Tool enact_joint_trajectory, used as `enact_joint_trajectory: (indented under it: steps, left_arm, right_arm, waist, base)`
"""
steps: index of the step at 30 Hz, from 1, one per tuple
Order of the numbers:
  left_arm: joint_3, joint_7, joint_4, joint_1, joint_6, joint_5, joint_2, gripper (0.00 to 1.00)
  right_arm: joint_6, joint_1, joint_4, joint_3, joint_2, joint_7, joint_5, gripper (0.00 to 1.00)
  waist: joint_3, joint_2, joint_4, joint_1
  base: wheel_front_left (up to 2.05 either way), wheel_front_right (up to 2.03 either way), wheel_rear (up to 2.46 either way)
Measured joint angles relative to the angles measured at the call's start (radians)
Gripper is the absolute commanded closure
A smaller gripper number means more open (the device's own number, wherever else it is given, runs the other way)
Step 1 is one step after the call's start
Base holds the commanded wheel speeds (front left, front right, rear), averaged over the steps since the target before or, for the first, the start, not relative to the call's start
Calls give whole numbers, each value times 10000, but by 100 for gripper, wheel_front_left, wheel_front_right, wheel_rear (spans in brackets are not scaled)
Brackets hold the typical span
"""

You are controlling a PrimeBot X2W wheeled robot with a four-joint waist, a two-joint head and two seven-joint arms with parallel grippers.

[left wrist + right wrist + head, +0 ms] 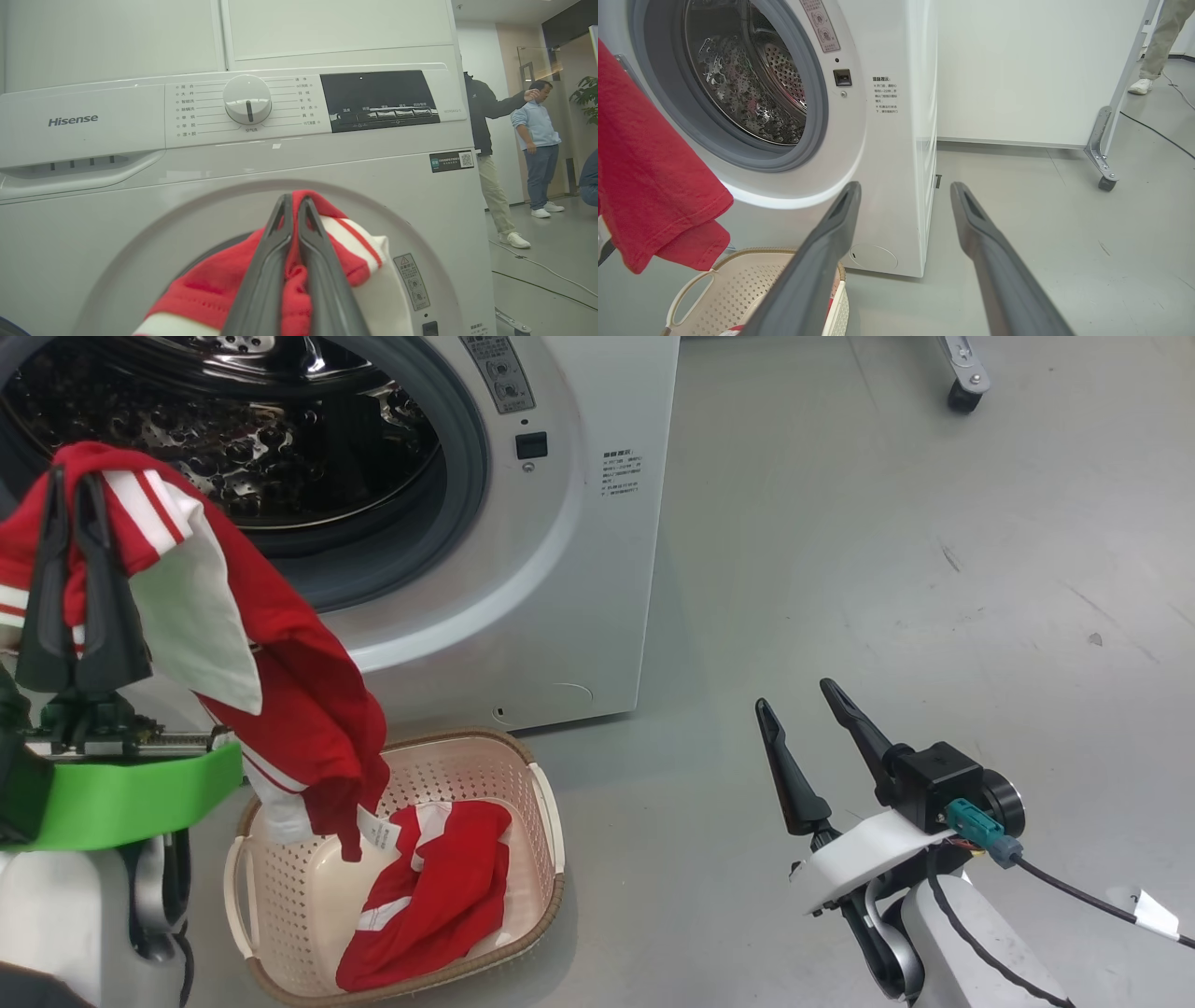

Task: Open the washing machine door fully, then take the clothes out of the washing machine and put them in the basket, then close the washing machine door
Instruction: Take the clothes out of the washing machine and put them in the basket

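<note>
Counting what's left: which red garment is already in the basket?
The crumpled garment lying inside the basket. The other garment hangs pinched in the shut left gripper, draped above the basket.

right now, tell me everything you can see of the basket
The basket is cream rectangular plastic with perforated walls, a brown woven rim and white handles. It stands upright on the floor before the washing machine. One red garment lies inside; a second garment, in the left gripper, hangs over it.

I see a shiny dimpled steel drum, a matt grey rubber ring, soft red cloth garments, and a perforated plastic basket.
</note>
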Motion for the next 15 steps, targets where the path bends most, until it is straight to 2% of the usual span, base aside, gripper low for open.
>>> enact_joint_trajectory:
  steps: [11, 15]
  left_arm:
    - [-148, 324, -2, 1062, 58, -10, -301, 100]
    - [-384, 428, 393, 1421, 56, -174, -556, 100]
  right_arm:
    - [13, 0, -163, -12, 4, 0, -40, 0]
    - [13, -3, -268, -23, 4, 0, -88, 0]
  waist:
    - [80, 0, -5, 0]
    - [234, 0, -16, 0]
  base:
    - [0, 0, 0]
    - [0, 0, 0]
